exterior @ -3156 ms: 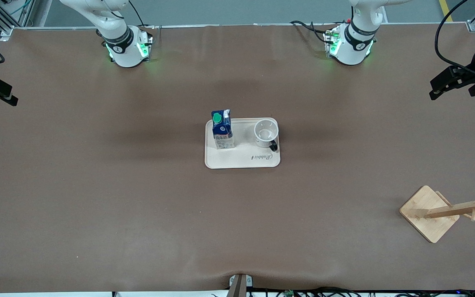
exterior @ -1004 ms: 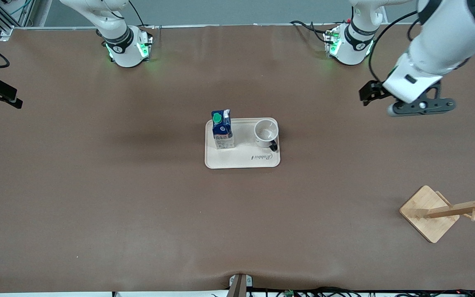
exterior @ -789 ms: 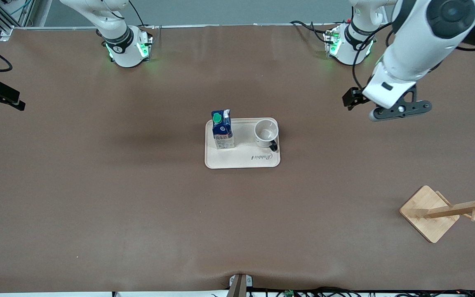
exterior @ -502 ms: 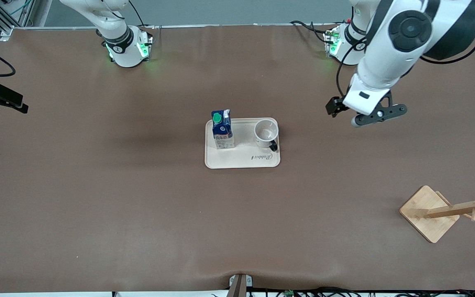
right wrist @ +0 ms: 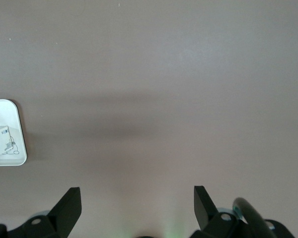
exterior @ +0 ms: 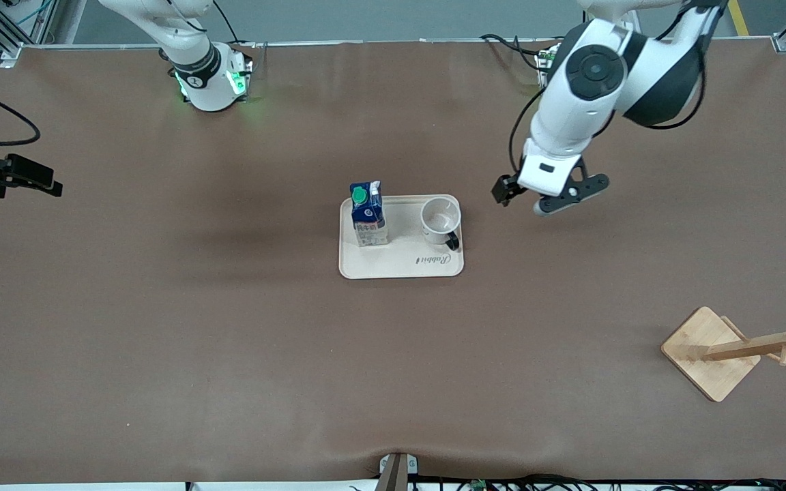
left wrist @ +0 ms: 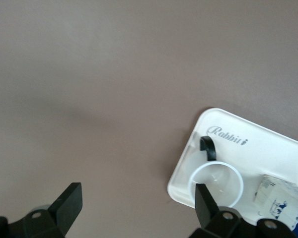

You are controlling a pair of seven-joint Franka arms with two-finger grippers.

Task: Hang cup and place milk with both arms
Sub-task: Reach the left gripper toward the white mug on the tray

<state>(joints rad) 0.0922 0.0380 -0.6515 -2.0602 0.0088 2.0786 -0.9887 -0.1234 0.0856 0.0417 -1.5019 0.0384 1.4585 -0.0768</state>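
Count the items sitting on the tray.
2: the milk at the tray's end toward the right arm, and the cup toward the left arm's end. Nothing appears hidden.

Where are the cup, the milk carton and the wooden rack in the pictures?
cup point(exterior: 440, 219), front view, on its white inside.
milk carton point(exterior: 368, 217), front view, on its blue side.
wooden rack point(exterior: 703, 341), front view, on its flat square base.

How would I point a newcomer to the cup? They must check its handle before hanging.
Find the cream tray at the middle of the brown table. Two things stand on it: the cup sits toward the left arm's end, beside the blue milk carton. It is the small white open-topped one with a black loop handle.
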